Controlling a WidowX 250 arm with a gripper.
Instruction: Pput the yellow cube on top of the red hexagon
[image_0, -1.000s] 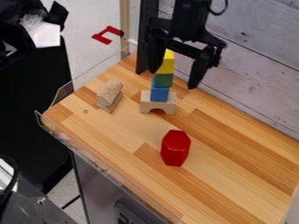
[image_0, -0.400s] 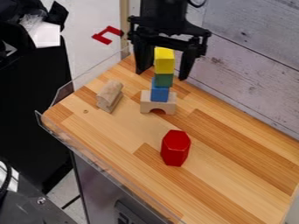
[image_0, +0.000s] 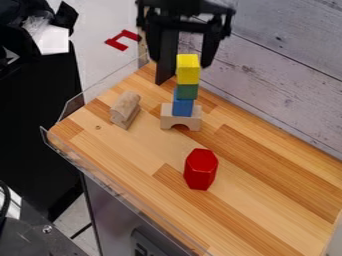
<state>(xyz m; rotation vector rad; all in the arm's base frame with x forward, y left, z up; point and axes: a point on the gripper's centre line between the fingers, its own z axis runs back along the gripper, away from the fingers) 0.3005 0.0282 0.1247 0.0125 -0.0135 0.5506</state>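
Observation:
My gripper (image_0: 180, 61) hangs at the top of the camera view, open, its two fingers spread behind and to either side of the yellow cube without holding it. The yellow cube (image_0: 188, 69) tops a stack: under it come a green block (image_0: 187, 91), a blue block (image_0: 182, 106) and a wooden arch block (image_0: 170, 120) on the table. The red hexagon (image_0: 200, 169) stands upright by itself, nearer the camera than the stack.
A light wooden block (image_0: 125, 109) lies left of the stack on the wooden tabletop (image_0: 267, 187). A clear guard (image_0: 110, 177) runs along the left edge, and a whitewashed plank wall (image_0: 280, 75) borders the right rear side. A dark post stands behind the stack.
My gripper has moved up and a little left in the view, and the yellow cube between its fingers has come into full sight. The stack and the red hexagon have stayed put.

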